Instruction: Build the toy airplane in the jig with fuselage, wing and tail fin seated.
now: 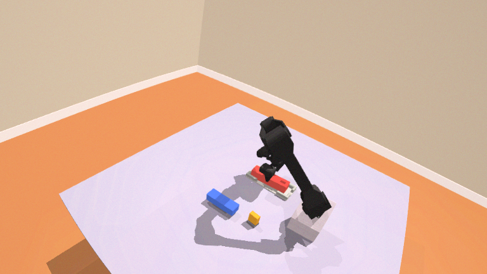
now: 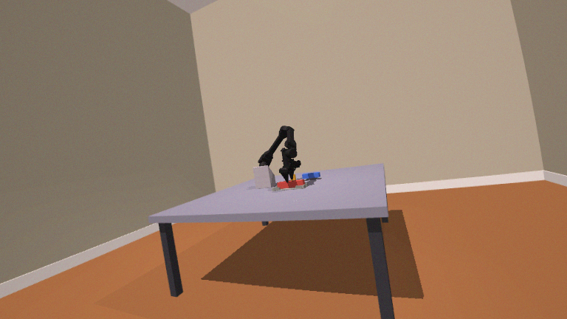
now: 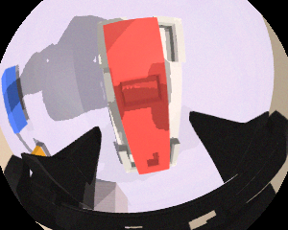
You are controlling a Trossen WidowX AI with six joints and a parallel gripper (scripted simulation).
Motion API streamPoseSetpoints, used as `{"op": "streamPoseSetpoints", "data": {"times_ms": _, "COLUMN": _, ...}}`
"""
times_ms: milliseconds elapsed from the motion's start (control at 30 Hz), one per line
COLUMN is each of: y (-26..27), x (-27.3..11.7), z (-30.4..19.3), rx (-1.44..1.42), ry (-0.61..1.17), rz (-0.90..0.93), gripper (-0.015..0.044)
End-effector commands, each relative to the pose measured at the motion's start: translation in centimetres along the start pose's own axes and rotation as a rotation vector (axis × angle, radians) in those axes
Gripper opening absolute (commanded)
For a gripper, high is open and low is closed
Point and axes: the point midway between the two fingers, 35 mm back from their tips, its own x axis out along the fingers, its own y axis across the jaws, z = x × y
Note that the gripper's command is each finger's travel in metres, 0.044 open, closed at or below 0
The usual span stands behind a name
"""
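The red fuselage (image 1: 276,181) (image 2: 298,182) (image 3: 134,53) lies in the pale grey jig (image 1: 281,195) (image 3: 180,45). In the wrist view it looks slightly skewed to the cradle, with a gap along the upper right; I cannot tell if it sits fully flat. Its wing socket and small tail socket are both empty. My gripper (image 2: 289,180) (image 3: 146,123) is open and empty, its fingertips on either side of the fuselage, clear of it. The blue wing (image 1: 222,202) (image 2: 311,175) (image 3: 12,98) and the yellow tail fin (image 1: 253,217) (image 2: 294,177) (image 3: 38,151) rest apart from the jig.
The pale block (image 1: 305,228) (image 2: 263,176) under the arm's base stands near the jig's tail end. The wing lies alongside the jig, a little way off, with the fin between the wing and the block's side of the table (image 1: 143,184) (image 2: 234,204).
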Motion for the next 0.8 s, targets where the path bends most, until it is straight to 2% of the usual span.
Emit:
{"op": "streamPoseSetpoints", "data": {"times_ms": 0, "y": -0.3, "x": -6.1, "z": 0.4, "rx": -0.008, "ry": -0.028, "rz": -0.02, "gripper": 0.044}}
{"op": "streamPoseSetpoints", "data": {"times_ms": 100, "y": -0.1, "x": -8.8, "z": 0.0, "rx": -0.006, "ry": -0.027, "rz": -0.017, "gripper": 0.044}}
{"op": "streamPoseSetpoints", "data": {"times_ms": 467, "y": -0.4, "x": -9.1, "z": 0.6, "rx": 0.001, "ry": -0.028, "rz": -0.019, "gripper": 0.044}}
{"op": "streamPoseSetpoints", "data": {"times_ms": 567, "y": 2.7, "x": -9.2, "z": 2.9, "rx": 0.007, "ry": -0.028, "rz": -0.039, "gripper": 0.044}}
{"op": "streamPoseSetpoints", "data": {"times_ms": 767, "y": 12.5, "x": -8.5, "z": 7.0, "rx": 0.01, "ry": -0.036, "rz": -0.056, "gripper": 0.044}}
